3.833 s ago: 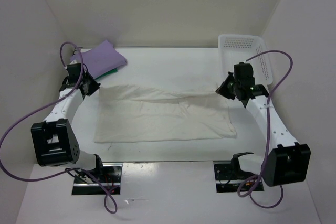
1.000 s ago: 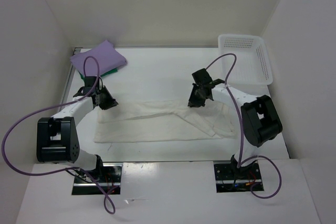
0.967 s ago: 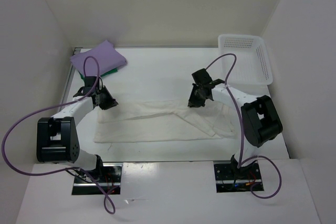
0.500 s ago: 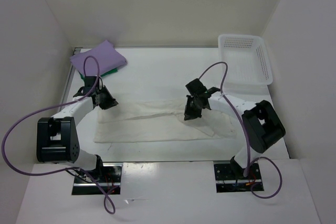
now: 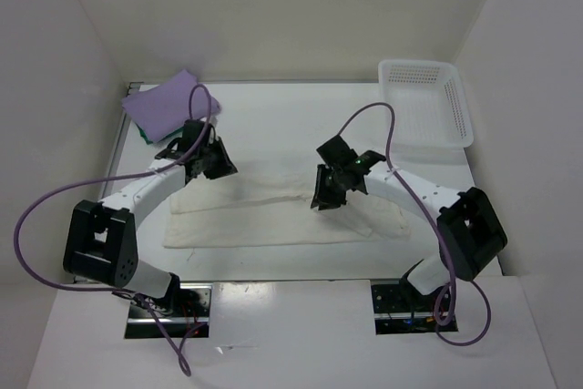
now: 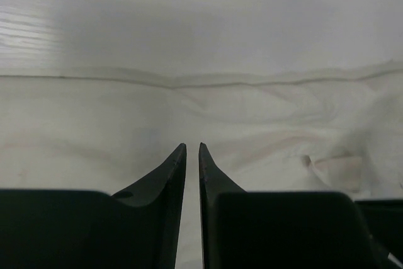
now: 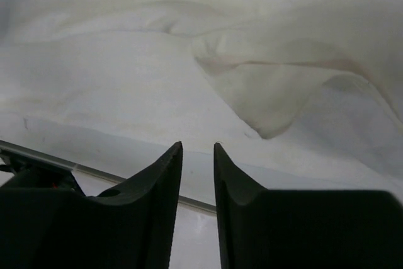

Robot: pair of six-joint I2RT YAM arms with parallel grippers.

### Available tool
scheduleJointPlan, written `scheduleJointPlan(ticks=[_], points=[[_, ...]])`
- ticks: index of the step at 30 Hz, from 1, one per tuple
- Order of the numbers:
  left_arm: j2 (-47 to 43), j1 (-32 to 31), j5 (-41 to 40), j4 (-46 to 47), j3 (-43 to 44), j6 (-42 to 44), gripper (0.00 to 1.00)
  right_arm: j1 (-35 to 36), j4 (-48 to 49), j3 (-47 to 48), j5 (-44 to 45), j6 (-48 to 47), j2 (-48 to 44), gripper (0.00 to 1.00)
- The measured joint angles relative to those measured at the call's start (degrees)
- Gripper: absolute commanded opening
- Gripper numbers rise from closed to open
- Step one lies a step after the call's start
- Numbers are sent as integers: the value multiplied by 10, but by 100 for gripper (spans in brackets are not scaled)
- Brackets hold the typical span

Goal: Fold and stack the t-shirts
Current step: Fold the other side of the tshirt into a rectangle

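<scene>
The cream-white t-shirt [image 5: 264, 216] lies folded into a long band across the middle of the table; it also fills the left wrist view [image 6: 252, 118] and the right wrist view [image 7: 283, 74]. My left gripper [image 5: 217, 163] hovers over its far left edge, jaws [image 6: 192, 146] parted by a slim gap with nothing in it. My right gripper [image 5: 323, 196] is over the shirt's middle right, open [image 7: 198, 145] and empty. The lavender t-shirt [image 5: 168, 102] lies folded at the back left, on top of the green t-shirt [image 5: 146, 134], of which only a sliver shows.
A white perforated basket [image 5: 414, 66] stands at the back right corner. White walls close in the table on three sides. Purple cables loop from both arms above the table. The near table edge [image 7: 94, 171] shows in the right wrist view.
The left gripper has slid right along the shirt's far edge. The right gripper has moved left and nearer over the cloth, and its jaws have opened. The shirt's far half was folded forward earlier.
</scene>
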Motion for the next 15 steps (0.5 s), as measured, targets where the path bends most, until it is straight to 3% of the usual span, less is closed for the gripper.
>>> scheduleJointPlan(ticks=[3,6,15], points=[[2,-51,5,1,0,-4,29,-12,0,26,25,-9,0,44],[7,-91,7,5,-1,-13,34,-23,0,35,63,-19,0,48],[41,-97,2,17,-1,-15,41,-31,-1,17,85,-34,5,55]])
